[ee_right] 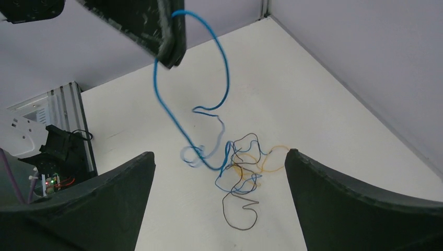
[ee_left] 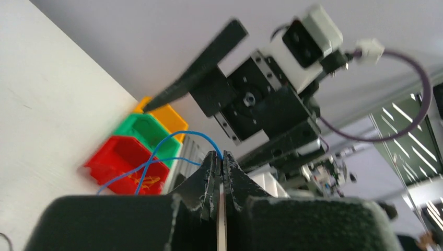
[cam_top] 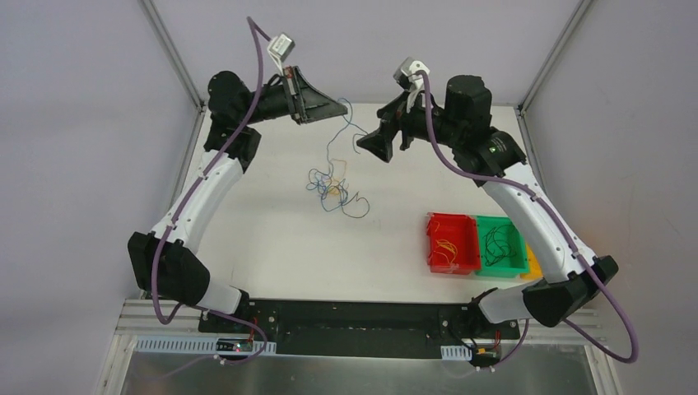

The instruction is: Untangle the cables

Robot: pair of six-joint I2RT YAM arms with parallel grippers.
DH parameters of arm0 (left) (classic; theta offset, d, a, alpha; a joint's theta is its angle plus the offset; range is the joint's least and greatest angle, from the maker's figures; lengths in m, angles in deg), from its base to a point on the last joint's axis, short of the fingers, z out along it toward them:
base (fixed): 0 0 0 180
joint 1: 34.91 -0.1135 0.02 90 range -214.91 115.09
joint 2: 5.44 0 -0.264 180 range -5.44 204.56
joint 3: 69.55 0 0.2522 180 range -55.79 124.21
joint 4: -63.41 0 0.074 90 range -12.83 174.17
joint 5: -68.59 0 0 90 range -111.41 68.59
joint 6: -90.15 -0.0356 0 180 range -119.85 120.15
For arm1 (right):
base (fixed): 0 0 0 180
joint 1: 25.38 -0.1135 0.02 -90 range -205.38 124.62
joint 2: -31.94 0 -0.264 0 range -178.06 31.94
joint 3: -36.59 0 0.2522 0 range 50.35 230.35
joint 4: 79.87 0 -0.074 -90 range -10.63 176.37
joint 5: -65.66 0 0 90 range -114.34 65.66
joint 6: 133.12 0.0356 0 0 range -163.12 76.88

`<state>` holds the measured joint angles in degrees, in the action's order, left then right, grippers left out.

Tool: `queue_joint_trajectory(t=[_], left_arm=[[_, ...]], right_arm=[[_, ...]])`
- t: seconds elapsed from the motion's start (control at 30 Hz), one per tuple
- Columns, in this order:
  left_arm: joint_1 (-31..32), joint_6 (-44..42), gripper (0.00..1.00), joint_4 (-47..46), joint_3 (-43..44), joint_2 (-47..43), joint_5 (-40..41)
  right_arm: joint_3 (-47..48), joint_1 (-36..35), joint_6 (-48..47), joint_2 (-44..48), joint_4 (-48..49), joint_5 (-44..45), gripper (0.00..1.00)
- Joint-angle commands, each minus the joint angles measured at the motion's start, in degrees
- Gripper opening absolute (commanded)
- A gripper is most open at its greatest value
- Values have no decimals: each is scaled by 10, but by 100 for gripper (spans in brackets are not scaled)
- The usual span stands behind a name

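A tangle of thin blue, black and yellow-orange cables (cam_top: 333, 188) lies mid-table. My left gripper (cam_top: 341, 105) is raised at the back and shut on one blue cable (cam_top: 346, 123), which hangs in a loop down into the tangle. In the left wrist view the blue cable (ee_left: 172, 141) leaves the closed tips of that gripper (ee_left: 221, 157). My right gripper (cam_top: 372, 132) is open and empty, just right of the hanging cable. In the right wrist view that gripper (ee_right: 219, 162) frames the tangle (ee_right: 243, 167), with a black cable (ee_right: 240, 219) nearest and a yellow-orange loop (ee_right: 274, 159) at the right.
A red bin (cam_top: 449, 218) with yellow-orange wires, a green bin (cam_top: 494, 220) with black wires and a yellow bin (cam_top: 532, 265) stand at the right front. Frame posts and grey walls close in the table at the back and sides.
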<state>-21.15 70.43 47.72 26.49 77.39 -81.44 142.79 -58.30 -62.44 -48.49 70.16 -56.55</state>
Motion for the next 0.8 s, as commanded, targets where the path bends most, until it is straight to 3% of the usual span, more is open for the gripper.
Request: queue_joint_trajectory(t=[0.0, 0.3, 0.33, 0.53, 0.57, 0.63, 0.67, 0.77], left_arm=[[61, -45, 0, -15, -10, -13, -46], [172, -59, 0, 0, 4, 10, -85], [180, -60, 0, 0, 8, 15, -85], [209, -54, 0, 2, 40, 48, -79], [210, -53, 0, 2, 45, 54, -77], [211, -50, 0, 2, 55, 63, -76], [210, -49, 0, 1, 61, 68, -75], [210, -50, 0, 1, 81, 76, -77]], right_arm=[[20, 6, 13, 29, -112, 11, 99], [-90, 6, 15, 146, -120, 6, 99], [-103, 5, 15, 158, -108, 6, 95], [-147, 5, 26, 211, -70, 48, 58], [-152, 6, 26, 222, -65, 46, 45], [-161, 5, 22, 237, -62, 45, 10], [-162, 6, 20, 241, -67, 52, 0], [-158, 13, 12, 249, -104, 80, 0]])
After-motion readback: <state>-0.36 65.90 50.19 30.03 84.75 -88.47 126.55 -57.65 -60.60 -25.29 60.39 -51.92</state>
